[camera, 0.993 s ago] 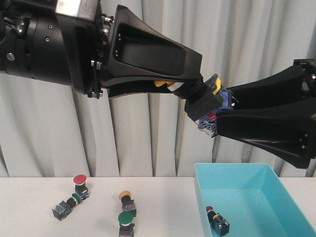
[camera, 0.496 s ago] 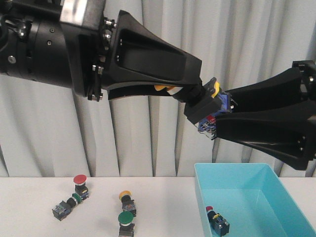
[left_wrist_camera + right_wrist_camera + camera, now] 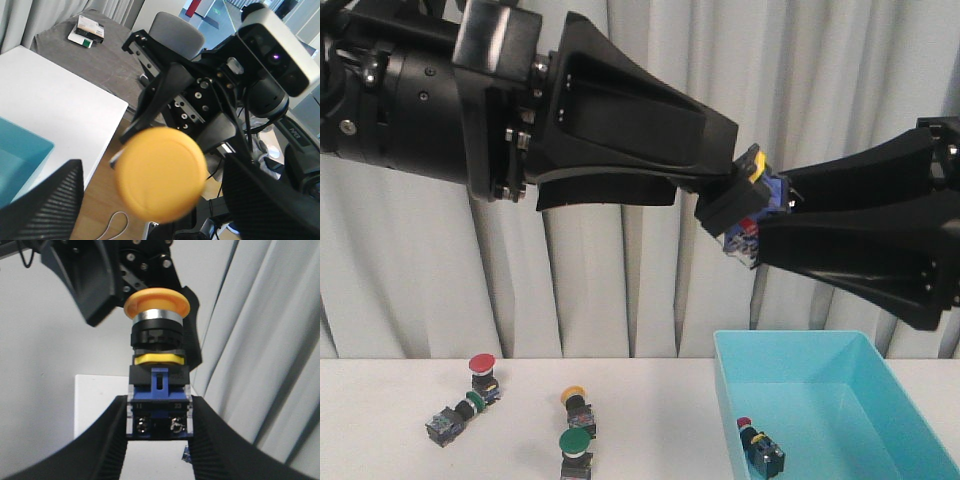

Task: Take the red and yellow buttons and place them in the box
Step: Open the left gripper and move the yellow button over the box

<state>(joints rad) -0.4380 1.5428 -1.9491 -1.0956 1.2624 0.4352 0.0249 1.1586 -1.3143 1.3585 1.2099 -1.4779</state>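
High above the table, my right gripper is shut on the blue-and-black body of a yellow button. In the right wrist view the body sits squeezed between the fingers of the right gripper, and the yellow button points its cap away. The cap reaches between the fingers of my left gripper, which stand open on either side of the yellow button without touching it. The box lies below at the right with a red button inside. On the table lie another red button and a yellow button.
A green-capped button stands near the table's front edge, and another dark switch lies next to the red one. Grey curtains hang behind the table. The left wrist view shows a corner of the box and my right gripper.
The left gripper has opened wider, so the yellow cap seen between its fingers a second ago is now hidden in the front view. The right gripper still holds the button.
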